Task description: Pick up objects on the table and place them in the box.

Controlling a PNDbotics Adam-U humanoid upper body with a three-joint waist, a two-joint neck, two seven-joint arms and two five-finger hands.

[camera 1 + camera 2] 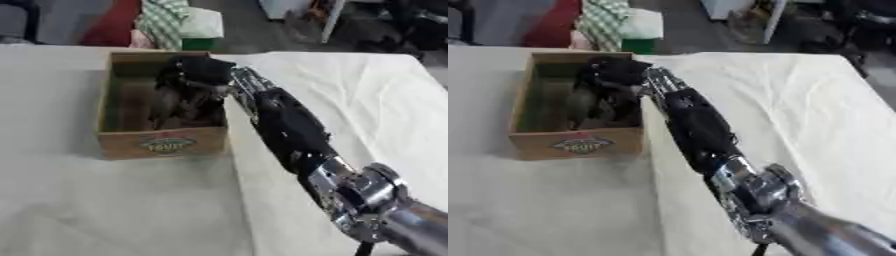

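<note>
While inside the wooden box (162,142) at ten o'clock, dark object (175,107) looks light and probably soft, best taken mid-body; right hand (199,75) over it, fingers' state impossible to tell.

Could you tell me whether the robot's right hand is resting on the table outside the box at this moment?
No, the right hand is reaching down inside the wooden box, with its fingers below the rim.

Brown box (162,142) with red-green-yellow label; cream tablecloth (367,100); black hand (197,75)
</note>
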